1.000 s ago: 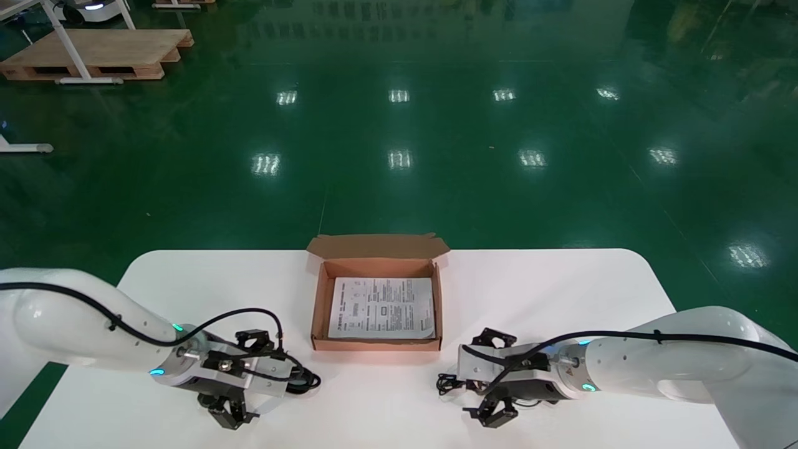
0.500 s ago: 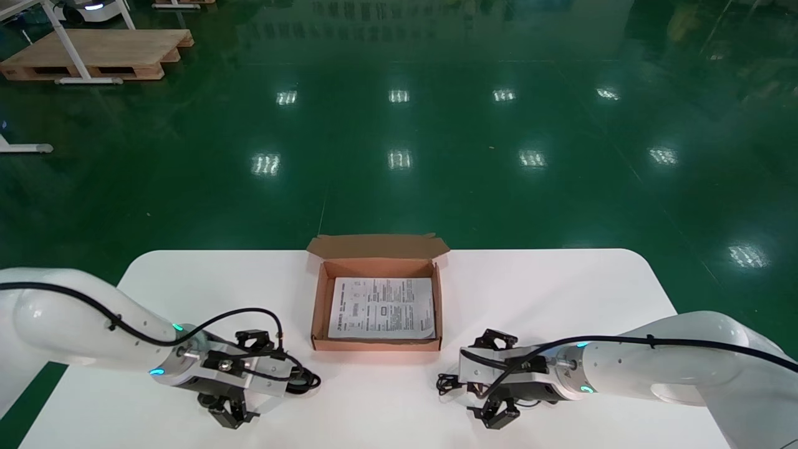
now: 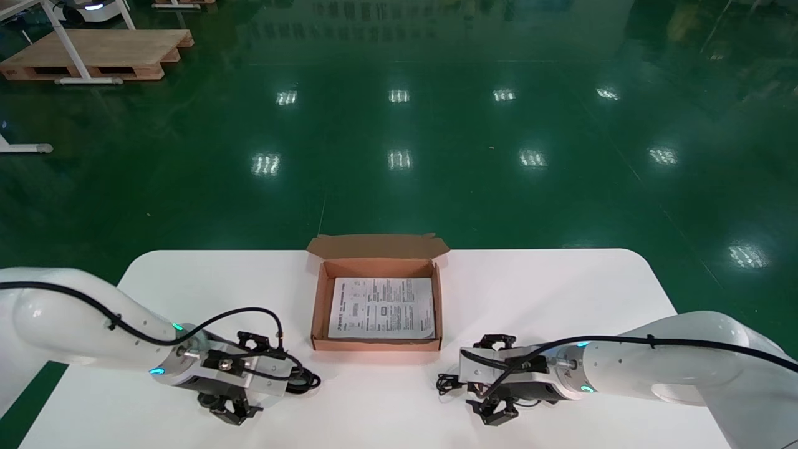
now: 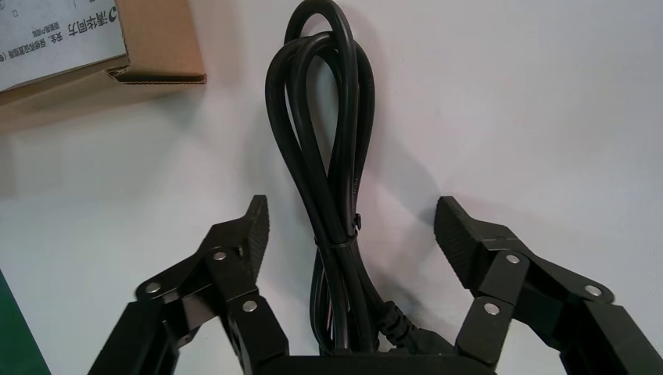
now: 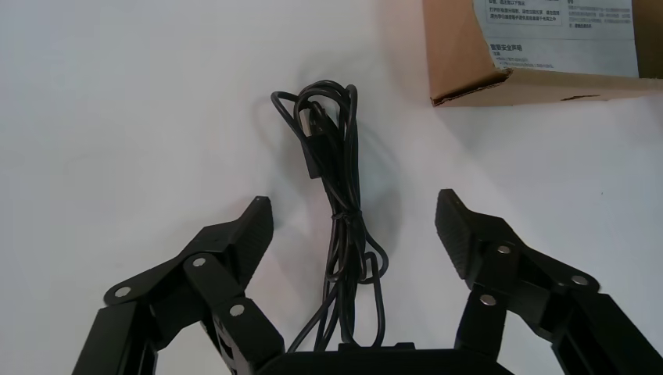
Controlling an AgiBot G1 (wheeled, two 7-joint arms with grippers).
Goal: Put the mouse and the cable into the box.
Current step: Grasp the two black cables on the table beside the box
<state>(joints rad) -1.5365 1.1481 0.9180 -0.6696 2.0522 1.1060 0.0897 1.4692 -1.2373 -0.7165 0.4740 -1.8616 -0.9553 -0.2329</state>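
The left gripper [image 4: 352,209] hung low over the white table [image 3: 530,293] with its fingers spread wide. The thick black bundled cable [image 4: 328,148] lay between them, clear of both pads, and looped out ahead of the tips. The right gripper [image 5: 353,205] was splayed the same way, straddling a thin black coiled cord [image 5: 338,156] on the tabletop. The open brown cardboard box [image 3: 320,299], with a printed paper sheet [image 3: 381,308] inside, sat ahead of both claws, between them.
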